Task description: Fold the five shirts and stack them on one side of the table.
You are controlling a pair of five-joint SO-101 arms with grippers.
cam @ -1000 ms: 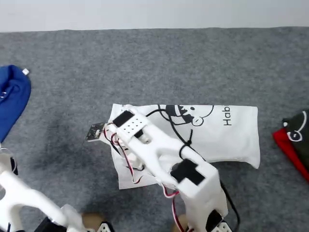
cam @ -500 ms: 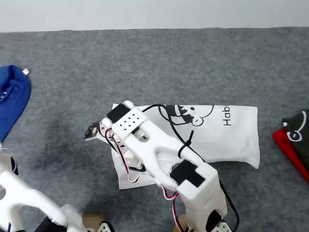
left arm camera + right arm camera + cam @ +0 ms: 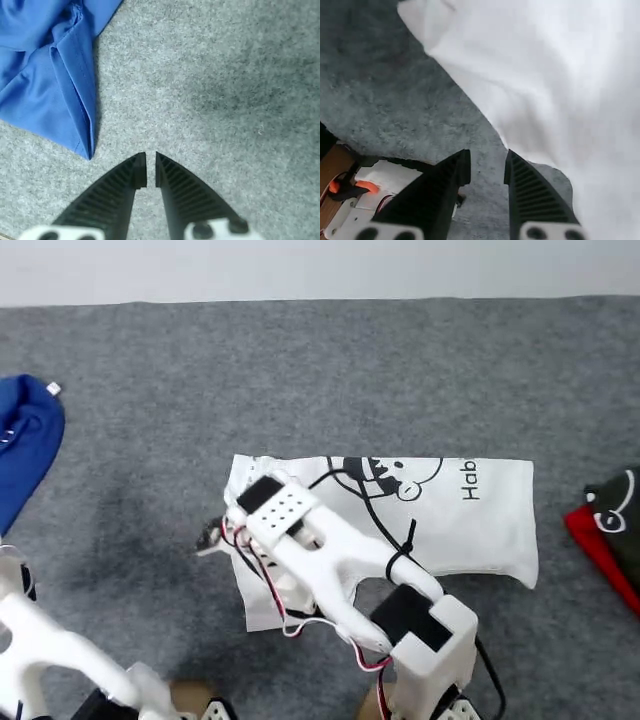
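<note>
Far left, a blue shirt (image 3: 25,445) lies bunched at the edge of the grey table (image 3: 330,370), partly cut off by the frame. In the left wrist view its folded edges and a hem sit on the grey cover. The left gripper (image 3: 146,169) hangs over bare table just beside that hem and does not touch it. Its jaws are drawn nearly together with only a thin slit between them, and they hold nothing. The left arm (image 3: 50,650) itself stands at the near left corner.

Further right, the right arm (image 3: 340,570) stretches from the near edge across the left part of a white shirt (image 3: 450,525). That shirt lies flat in the middle of the table, folded into a long rectangle, with a black line drawing and some lettering along its far side. Its left end is more rumpled, and a flap reaches toward the near edge.

The right gripper (image 3: 487,160) is down at that left end, right at the border of the cloth. Its jaws stand a little apart, with only grey table showing between them. The white fabric's edge runs just beside one finger (image 3: 535,200), but I cannot tell whether they touch. Beyond the gripper, the right wrist view takes in the white base of the other arm (image 3: 380,182).

At the right edge, well apart from the white shirt, a dark shirt (image 3: 618,502) with a white line drawing lies on top of a red shirt (image 3: 598,548). Both run out of the frame.
</note>
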